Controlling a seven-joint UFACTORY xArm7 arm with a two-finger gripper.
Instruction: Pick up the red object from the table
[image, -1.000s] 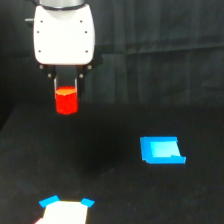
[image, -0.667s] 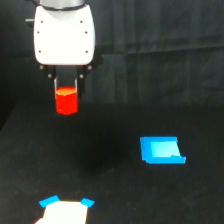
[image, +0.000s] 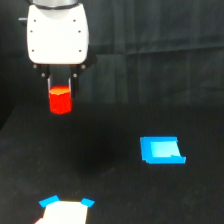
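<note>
Little has moved since 0.7 s ago: arm and load have shifted slightly left, still raised. Black table spans the view. White gripper, far left, is clamped on the red object, aloft. Blue piece lies right; white blue-cornered piece at near edge.

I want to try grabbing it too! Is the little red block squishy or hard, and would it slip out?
The red block probably is hard: it keeps its stubby shape between the pincer fingers. It seems light, hanging above the table without sagging. It might slip a little, since its smooth-looking lower part sticks out below the fingers.
</note>
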